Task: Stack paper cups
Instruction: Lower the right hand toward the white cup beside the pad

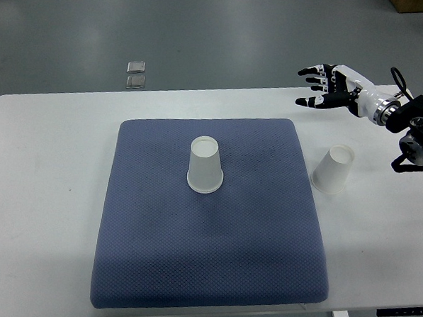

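At far left, bare white table (41,164), running under everything to the right edge. Beyond its far edge, on the grey floor, two small square metal plates (136,76), one just behind the other, well apart from the work.

Across the middle, a dark blue textured mat (192,257), square with rounded corners, lying flat on the table and reaching almost to the near edge. Upside down on the mat, a little behind its centre, a white paper cup (205,165): wide rim down on the fabric, narrow base up, upright, with clear mat on every side.

Further right, off the mat and just beside its right border, a second white paper cup (334,168), also inverted on the bare table top, leaning slightly in the view, base up. Well apart from the first cup; only a strip of mat and table between the two, nothing blocking the way.

At upper right, the right hand (322,86), white with black fingertips, entering from the right edge on a white and black forearm with cabling. Fingers spread and extended toward the left, holding nothing, hovering over the table's far edge, behind and above the second cup, not touching it.

No left arm anywhere in view.
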Robot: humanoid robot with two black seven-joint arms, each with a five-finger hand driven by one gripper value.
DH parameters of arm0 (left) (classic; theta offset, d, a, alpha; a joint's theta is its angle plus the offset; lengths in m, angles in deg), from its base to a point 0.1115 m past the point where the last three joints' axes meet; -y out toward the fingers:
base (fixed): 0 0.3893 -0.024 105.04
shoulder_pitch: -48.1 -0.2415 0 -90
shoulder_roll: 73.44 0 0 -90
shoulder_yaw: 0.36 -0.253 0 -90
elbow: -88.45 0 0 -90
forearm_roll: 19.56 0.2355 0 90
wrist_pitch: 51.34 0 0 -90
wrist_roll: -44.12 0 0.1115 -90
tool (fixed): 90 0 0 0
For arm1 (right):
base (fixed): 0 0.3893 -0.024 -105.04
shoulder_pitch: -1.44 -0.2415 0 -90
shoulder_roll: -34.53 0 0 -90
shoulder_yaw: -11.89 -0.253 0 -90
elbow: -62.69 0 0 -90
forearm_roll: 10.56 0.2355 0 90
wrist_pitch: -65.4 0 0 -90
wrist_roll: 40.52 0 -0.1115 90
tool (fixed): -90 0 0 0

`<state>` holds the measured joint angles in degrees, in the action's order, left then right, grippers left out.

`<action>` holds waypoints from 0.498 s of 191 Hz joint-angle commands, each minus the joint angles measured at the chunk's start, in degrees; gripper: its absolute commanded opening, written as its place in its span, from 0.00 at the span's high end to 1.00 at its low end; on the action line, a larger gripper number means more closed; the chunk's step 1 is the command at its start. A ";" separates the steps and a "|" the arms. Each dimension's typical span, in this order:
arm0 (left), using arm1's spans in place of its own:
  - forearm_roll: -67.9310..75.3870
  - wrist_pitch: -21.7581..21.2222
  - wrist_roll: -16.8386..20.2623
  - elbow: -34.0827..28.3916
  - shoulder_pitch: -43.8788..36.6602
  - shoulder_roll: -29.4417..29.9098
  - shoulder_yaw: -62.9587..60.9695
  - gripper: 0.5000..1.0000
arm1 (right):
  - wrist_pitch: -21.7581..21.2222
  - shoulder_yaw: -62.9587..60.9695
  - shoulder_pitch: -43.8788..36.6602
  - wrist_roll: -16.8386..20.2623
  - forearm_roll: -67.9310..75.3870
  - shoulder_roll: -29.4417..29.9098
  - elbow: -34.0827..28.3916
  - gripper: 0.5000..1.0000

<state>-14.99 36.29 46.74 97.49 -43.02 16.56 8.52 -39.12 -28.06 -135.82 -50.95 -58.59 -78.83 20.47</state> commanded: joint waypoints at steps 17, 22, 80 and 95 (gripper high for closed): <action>0.00 0.00 -0.06 0.01 -0.02 0.00 0.00 0.00 | -2.36 2.42 -0.12 -3.19 -10.59 -1.59 -0.67 0.16; 0.00 0.00 0.02 -0.08 -0.02 0.00 0.00 0.00 | -2.71 3.12 -0.12 -3.72 -12.35 -1.86 -0.75 0.16; 0.00 0.00 0.02 0.01 -0.02 0.00 0.00 0.00 | -3.85 8.39 -0.73 -8.29 -26.06 -4.49 -1.72 0.16; 0.00 0.00 -0.06 0.01 -0.02 0.00 0.00 0.00 | -3.76 8.48 -0.64 -8.47 -29.49 -4.58 -1.63 0.16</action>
<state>-14.99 36.29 46.74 97.49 -43.03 16.56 8.52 -42.93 -20.01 -136.50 -58.88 -83.53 -83.16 18.74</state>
